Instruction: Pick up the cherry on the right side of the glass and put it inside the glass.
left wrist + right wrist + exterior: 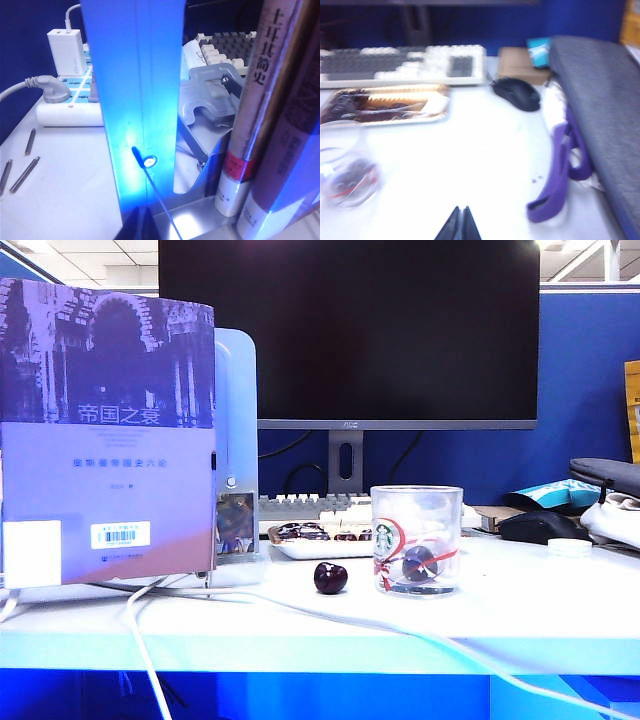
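The clear glass (416, 539) with a green logo and red ribbon print stands upright on the white table, and the dark maroon cherry (418, 562) lies inside it at the bottom. The right wrist view shows the same glass (345, 167), blurred, with the dark cherry (353, 176) inside. My right gripper (461, 209) hovers over bare table to the right of the glass, shut with nothing between its fingers. My left gripper (142, 210) is shut and empty behind a blue bookend. Neither gripper appears in the exterior view.
A second, rounder dark cherry (331, 578) lies just left of the glass. Behind are a tray of cherries (310, 539), keyboard (402, 64), monitor (348, 330) and mouse (540, 527). A grey bag (600, 115) with a purple strap sits right, books (105, 430) left. White cables (300, 615) cross the front.
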Available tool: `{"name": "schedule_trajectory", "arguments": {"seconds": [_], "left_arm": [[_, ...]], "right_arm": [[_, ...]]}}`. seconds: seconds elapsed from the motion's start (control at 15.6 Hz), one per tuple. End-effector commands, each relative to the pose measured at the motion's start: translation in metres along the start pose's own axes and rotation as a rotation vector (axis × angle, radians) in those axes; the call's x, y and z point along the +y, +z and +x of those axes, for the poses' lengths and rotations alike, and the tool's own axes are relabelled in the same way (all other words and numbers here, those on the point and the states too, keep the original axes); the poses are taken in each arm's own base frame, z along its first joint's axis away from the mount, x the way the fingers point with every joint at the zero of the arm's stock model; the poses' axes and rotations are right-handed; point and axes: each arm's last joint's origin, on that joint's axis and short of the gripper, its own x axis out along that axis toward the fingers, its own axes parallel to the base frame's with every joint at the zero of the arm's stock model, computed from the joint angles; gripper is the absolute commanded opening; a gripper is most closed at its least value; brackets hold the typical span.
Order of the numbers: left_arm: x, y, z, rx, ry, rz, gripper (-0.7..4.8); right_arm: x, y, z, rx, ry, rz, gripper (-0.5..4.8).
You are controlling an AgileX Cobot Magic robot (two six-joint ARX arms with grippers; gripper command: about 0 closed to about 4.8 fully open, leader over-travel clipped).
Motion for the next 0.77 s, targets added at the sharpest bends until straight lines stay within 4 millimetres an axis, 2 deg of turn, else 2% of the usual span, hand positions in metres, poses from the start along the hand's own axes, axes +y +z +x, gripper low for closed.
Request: {"name": "schedule_trajectory", "arguments": {"seconds": [0.06,0.26,0.77], "left_arm": [[0.0,-0.001,0.0,0.01,-0.006,0.004,-0.05],[0.0,-0.001,0.0,0.009,-0.006,0.004,-0.05],[0.0,-0.001,0.0,0.009,-0.006,0.004,-0.05]], "right_arm": [[-0.003,0.002,0.002,-0.113,-0.037,0.007,0.0],[-0.002,-0.004,0.01,-0.199,-0.001,-0.02,0.0],[-0.004,-0.046,0.022,0.038,-0.008,-0.018,0.0]]}}
